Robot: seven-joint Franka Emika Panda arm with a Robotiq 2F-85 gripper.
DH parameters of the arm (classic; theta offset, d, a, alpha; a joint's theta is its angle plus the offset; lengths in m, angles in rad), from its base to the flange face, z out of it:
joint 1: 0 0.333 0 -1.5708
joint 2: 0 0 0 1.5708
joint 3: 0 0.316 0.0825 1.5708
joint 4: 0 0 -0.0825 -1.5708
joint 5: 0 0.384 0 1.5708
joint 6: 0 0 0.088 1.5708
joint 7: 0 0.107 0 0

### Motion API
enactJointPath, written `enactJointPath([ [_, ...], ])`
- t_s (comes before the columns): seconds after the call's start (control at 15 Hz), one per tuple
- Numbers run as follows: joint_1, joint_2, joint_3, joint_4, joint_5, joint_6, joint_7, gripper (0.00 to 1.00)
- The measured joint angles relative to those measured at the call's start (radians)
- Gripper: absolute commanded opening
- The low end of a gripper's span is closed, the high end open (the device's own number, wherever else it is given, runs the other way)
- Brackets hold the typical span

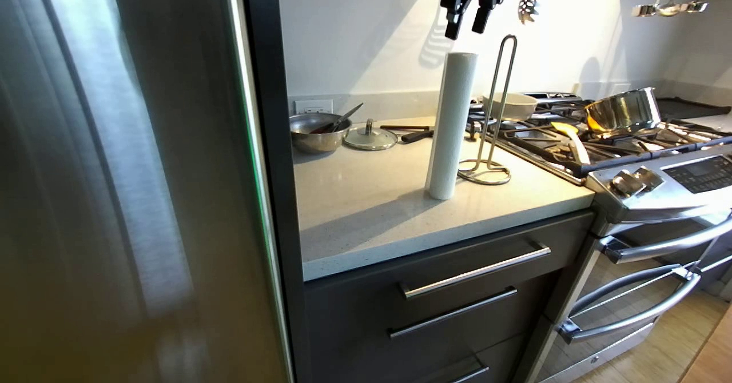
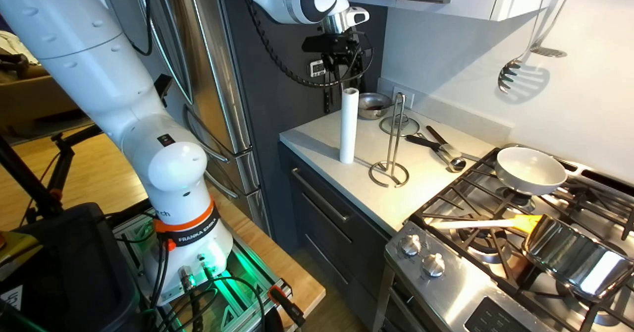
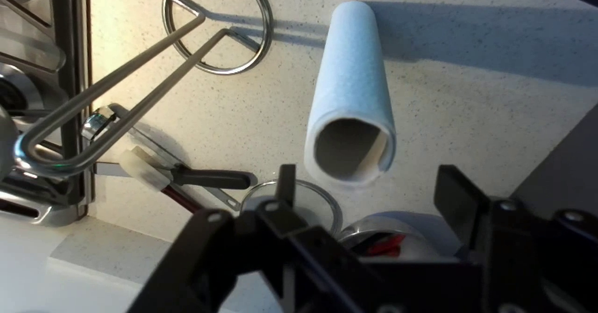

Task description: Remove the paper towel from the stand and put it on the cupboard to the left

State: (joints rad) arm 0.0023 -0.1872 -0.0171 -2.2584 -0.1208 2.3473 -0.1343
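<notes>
The paper towel [image 1: 452, 126] is a slim white roll standing upright, off the stand, on the pale top of the cupboard [image 1: 366, 314]. In the wrist view the roll [image 3: 353, 70] shows its hollow top end. The wire stand [image 1: 502, 108] stands bare beside the roll, on the stove side. It also shows in the wrist view [image 3: 154, 97]. My gripper [image 1: 466, 28] is open and empty, just above the roll's top and apart from it. In the wrist view the fingers [image 3: 367, 173] are spread wider than the roll. In an exterior view the roll [image 2: 349, 126] is fully visible.
A steel fridge [image 1: 143, 200] borders the cupboard. A metal bowl [image 2: 374, 105], a glass lid [image 1: 370, 136] and dark-handled tools [image 2: 426, 142] lie toward the wall. The stove [image 1: 549, 143] adjoins, with a pot [image 1: 623, 111], a white bowl [image 2: 530, 168] and a spatula [image 2: 480, 224].
</notes>
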Motion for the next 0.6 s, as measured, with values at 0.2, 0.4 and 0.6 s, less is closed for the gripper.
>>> enactJointPath([
  [0.2, -0.003, -0.058, -0.005, 0.005, 0.012, -0.026, 0.001, 1.0],
  [0.4, -0.009, -0.119, -0.009, 0.014, 0.021, -0.084, 0.015, 1.0],
  [0.6, -0.029, -0.169, -0.009, 0.045, 0.016, -0.199, 0.086, 1.0],
])
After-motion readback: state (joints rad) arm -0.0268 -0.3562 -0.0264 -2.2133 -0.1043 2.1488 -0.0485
